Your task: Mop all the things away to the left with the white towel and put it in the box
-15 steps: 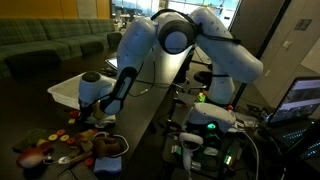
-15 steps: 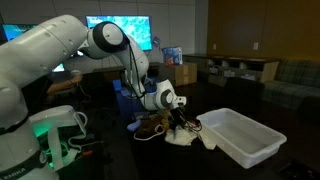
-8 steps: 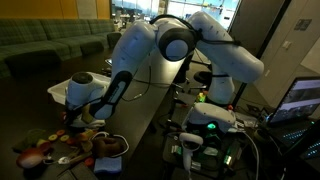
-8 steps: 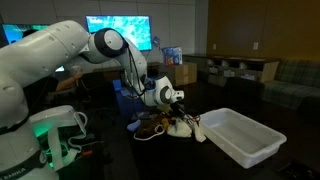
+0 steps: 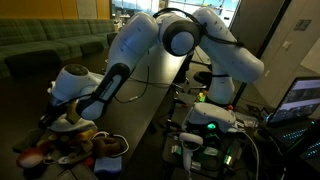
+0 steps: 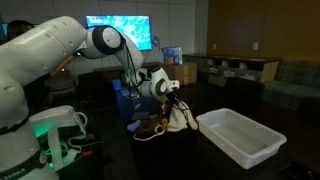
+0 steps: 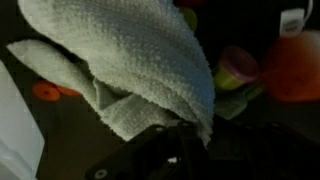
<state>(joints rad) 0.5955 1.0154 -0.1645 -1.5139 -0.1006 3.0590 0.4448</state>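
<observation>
My gripper (image 6: 173,93) is shut on the white towel (image 6: 181,114) and holds it lifted above the dark table; the towel hangs down from the jaws. In the wrist view the towel (image 7: 130,55) fills about a third of the frame and drapes from the jaws (image 7: 185,135). The white box (image 6: 240,133) stands just beside the hanging towel. In an exterior view the arm hides most of the box, and the gripper (image 5: 62,112) hangs above a heap of small colourful things (image 5: 60,150). The same heap (image 6: 152,126) lies under the gripper.
Toy items show in the wrist view: an orange round thing (image 7: 292,65), a pink-and-green one (image 7: 236,68) and a small orange disc (image 7: 45,91). A green-lit control unit (image 5: 205,125) and a laptop (image 5: 300,100) stand by the arm base. Couches sit behind.
My gripper has risen off the table with the towel, which now hangs free instead of lying on the surface, and has swung over the heap of things.
</observation>
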